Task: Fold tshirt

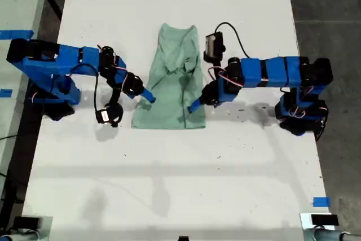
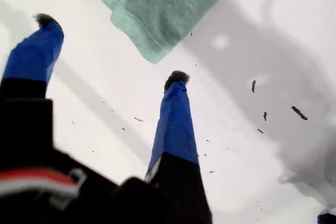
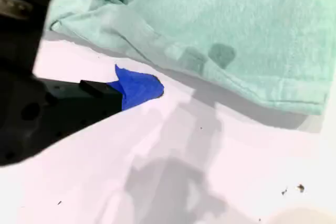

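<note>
My first tool [image 2: 111, 49] gaping wide over bare bench, two blue fingers [image 2: 176, 114] spread well apart with nothing between them, dark tips just short of a corner of the tshirt [image 2: 157, 14]. In the exterior view the same tool [image 1: 194, 105] on the arm from that view's right, tip at the cloth's edge near the lower corner. My second tool [image 1: 148, 97] on the arm from the exterior view's left, tip at the opposite edge of the cloth; only one blue fingertip [image 3: 139, 85] visible in its own camera, low over the bench [image 3: 210, 171] just beside the hem, so cannot tell how far apart its jaws stand or whether any cloth is caught. Between both tools the pale mint tshirt [image 1: 172, 83], lying flat on the white bench [image 1: 169, 184], narrow end toward the exterior view's top, rumpled into creases around the middle. Across the bench, soft grey shadows of the arms. Grey floor [image 1: 333, 4] past the bench on the exterior view's right, and a scrap of blue tape [image 1: 320, 201] low on that side. Shown by the first wrist view alone: dark specks [image 2: 298, 112] scattered on the white surface. Shown by the second wrist view alone: a thick folded edge of tshirt [image 3: 236, 24] casting a shadow line on the bench.
</note>
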Available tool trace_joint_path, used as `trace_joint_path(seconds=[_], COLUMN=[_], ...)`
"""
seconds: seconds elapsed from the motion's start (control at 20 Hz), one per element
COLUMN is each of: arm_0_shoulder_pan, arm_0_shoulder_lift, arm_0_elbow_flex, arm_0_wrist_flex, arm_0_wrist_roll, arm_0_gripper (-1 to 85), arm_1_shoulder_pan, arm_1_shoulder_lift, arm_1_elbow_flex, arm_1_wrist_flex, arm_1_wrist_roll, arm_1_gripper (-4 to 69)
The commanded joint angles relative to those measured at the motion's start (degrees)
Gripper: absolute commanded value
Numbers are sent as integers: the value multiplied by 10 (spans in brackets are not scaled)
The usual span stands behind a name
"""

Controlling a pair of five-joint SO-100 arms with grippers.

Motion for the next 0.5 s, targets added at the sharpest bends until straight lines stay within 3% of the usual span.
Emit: trace_joint_path(seconds=[0.0,0.1,0.2,0.45], arm_0_shoulder_pan=[-16,-24,-33,-40], arm_0_shoulder_lift=[-63,-124,-163,-129], arm_0_elbow_flex=[1,-3,-6,-25], arm_0_wrist_flex=[-72,-94,-99,-30], arm_0_wrist_roll=[9,3,-12,-53], arm_0_gripper=[249,171,6,1], arm_1_shoulder_pan=[-7,-7,-7,-7], arm_1_shoulder_lift=[42,42,42,42], arm_1_elbow_flex=[4,12,24,55], arm_1_wrist_flex=[-18,-22,-29,-55], arm_1_wrist_roll=[3,4,4,9], arm_1_gripper=[352,352,352,349])
